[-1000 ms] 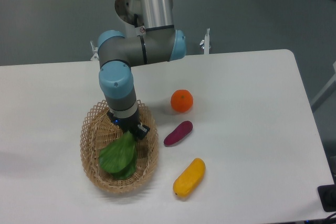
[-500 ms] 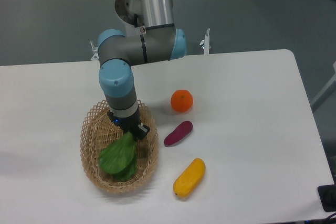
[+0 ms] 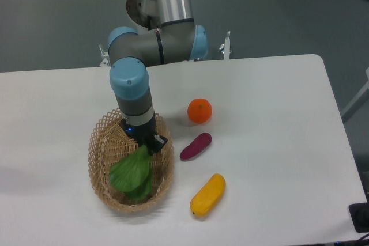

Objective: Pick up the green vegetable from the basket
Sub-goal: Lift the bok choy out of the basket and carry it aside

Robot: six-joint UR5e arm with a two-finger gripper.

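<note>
1. The claw (image 3: 151, 143) is down inside the basket (image 3: 104, 142), right at the top end of the green vegetable (image 3: 134, 174). It looks clamped on the narrow stem end, though the fingers are mostly hidden under the wrist, so that's my best read.
2. The surface is a plain white table (image 3: 271, 119) with rounded corners, and behind it there's a grey-teal floor. The arm's base sits just past the far edge of the table.
3. The green vegetable is in the basket, in the middle to near part of it. Its long axis runs diagonally: the narrow end points up and to the right toward the claw, and the broad leaves fan out down and to the left.
4. Outside the basket, to the right: an orange (image 3: 199, 110), a purple vegetable (image 3: 195, 146) and a yellow vegetable (image 3: 208, 195), all apart from each other.
</note>
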